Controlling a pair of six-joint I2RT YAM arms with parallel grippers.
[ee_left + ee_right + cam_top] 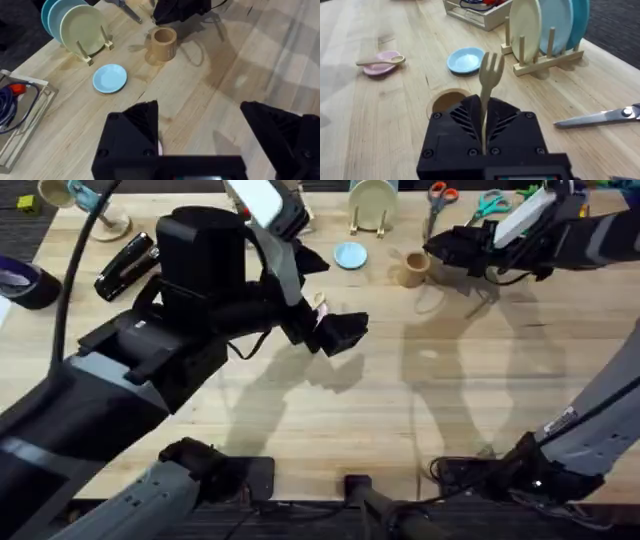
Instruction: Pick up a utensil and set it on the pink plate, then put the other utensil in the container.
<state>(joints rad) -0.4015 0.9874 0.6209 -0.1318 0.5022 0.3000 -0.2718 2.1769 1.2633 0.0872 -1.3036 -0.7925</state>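
Note:
A pale wooden utensil, a spoon (382,61), lies across the pink plate (376,69). In the overhead view the pink plate (320,306) is mostly hidden by my left gripper (340,330), which hovers well above it. That gripper (200,120) is open with nothing between its fingers. My right gripper (484,107) is shut on the wooden fork (490,75), tines pointing up. It hangs just beside the tan container (447,100). From overhead, the right gripper (445,250) sits beside the container (410,270).
A light-blue plate (350,255) lies left of the container. A wooden rack with plates (372,205) stands behind it. Scissors (440,195) lie at the back right. A stapler (125,265) and a dark cup (25,280) are at the left, and a wooden tray holding a cable is nearby.

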